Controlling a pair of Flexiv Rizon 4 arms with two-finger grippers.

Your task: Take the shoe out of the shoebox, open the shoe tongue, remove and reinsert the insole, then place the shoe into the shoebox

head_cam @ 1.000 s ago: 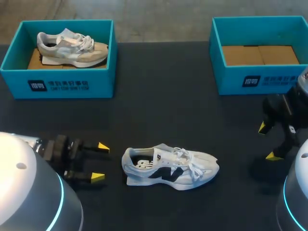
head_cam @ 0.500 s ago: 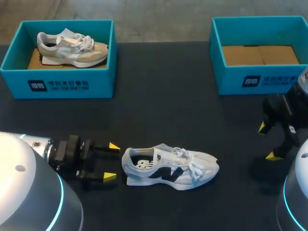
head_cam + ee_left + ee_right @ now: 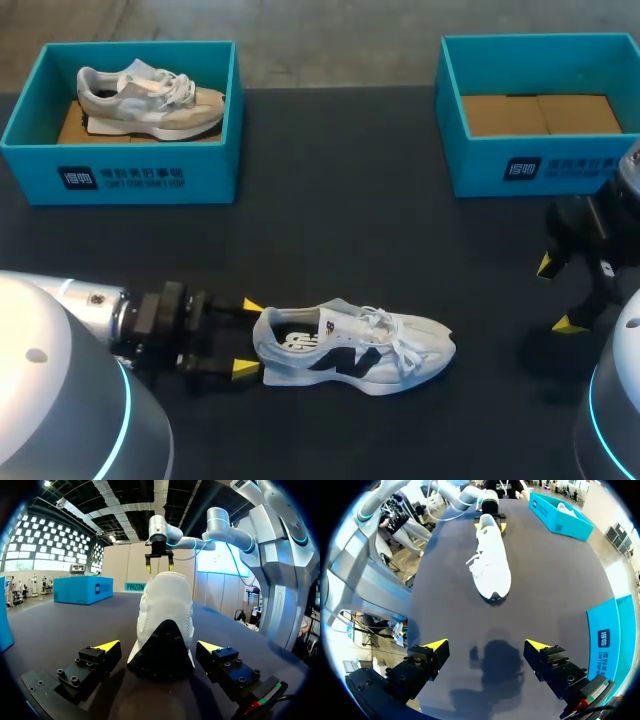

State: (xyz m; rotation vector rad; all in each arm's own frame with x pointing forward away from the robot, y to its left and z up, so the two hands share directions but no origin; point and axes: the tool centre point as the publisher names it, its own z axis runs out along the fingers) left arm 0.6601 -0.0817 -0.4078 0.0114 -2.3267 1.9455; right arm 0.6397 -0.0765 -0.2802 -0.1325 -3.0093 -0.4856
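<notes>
- Nearest, by the table's (image 3: pixel 330 230) near edge, the left gripper (image 3: pixel 248 337) stands with its jaws spread on either side of the white shoe's (image 3: pixel 355 348) heel, not yet clamping it.
- That shoe sits upright on the table, toe toward the right edge, so the take-out looks done. Tongue, insole and return appear left to do.
- Near the right edge, the right gripper (image 3: pixel 557 295) hangs wide open and holds nothing.
- At the far right corner stands the empty shoebox (image 3: pixel 540 170). At the far left corner, a second box (image 3: pixel 150 178) holds a grey shoe (image 3: pixel 150 98).

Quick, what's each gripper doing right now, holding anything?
Left gripper: open, fingers either side of the white shoe heel, not gripping.
Right gripper: open, holding nothing.
</notes>
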